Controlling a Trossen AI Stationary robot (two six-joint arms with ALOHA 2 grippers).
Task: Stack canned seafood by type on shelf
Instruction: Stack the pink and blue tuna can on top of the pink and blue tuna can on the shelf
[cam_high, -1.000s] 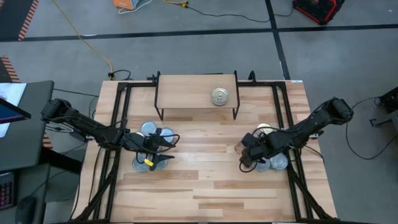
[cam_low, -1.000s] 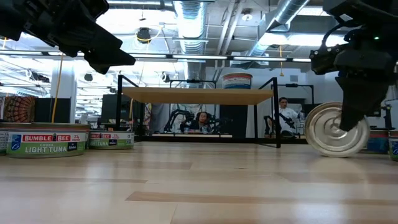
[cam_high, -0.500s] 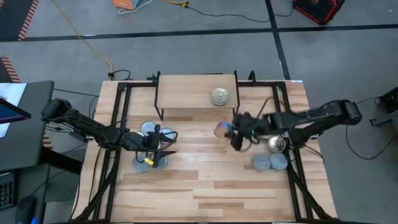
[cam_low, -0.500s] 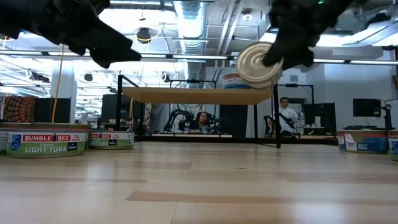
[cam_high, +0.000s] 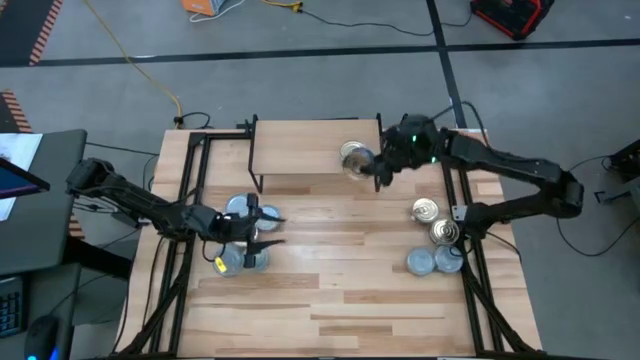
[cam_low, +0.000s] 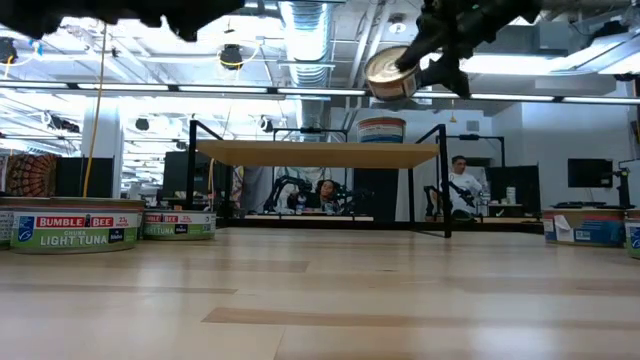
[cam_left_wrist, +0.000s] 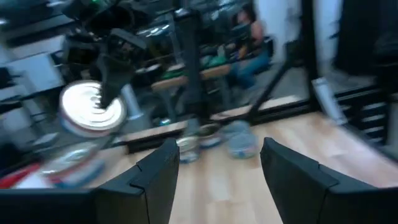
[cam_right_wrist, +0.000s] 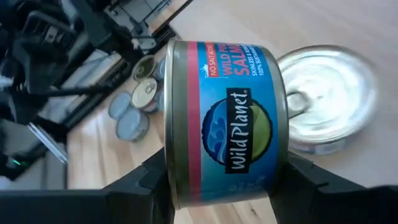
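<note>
High view: the worktop (cam_high: 330, 300) is a pale wood-plank slab on a black frame, standing on a grey concrete floor (cam_high: 300, 80) crossed by dark seams, with a yellow cable (cam_high: 150, 70) trailing over it. The shelf (cam_high: 300, 148) sits at the worktop's far edge, light wood on thin black legs, and one silver-topped tin (cam_high: 352, 152) rests on its right part.

The right gripper (cam_high: 378, 166) hangs over that end of the shelf, its jaws closed on a blue-labelled salmon tin (cam_right_wrist: 224, 121) held on edge; in the right wrist view the tin fills the gap between the two fingers, and the shelf tin lies just behind it. In the low view the held tin (cam_low: 390, 75) is in the air above the shelf top.

The left gripper (cam_high: 262, 230) hovers over a cluster of tins (cam_high: 240, 210) on the worktop's left side, jaws apart and holding nothing. On the right side four more tins (cam_high: 432, 240) lie near the frame rail, two gold-topped and two bluish.

The low view looks level across the glossy boards, past the light tuna tins (cam_low: 75, 228) at the left, into a workshop with ceiling ducts (cam_low: 310, 25), strip lights and two seated people (cam_low: 325, 195) beyond the shelf legs.
</note>
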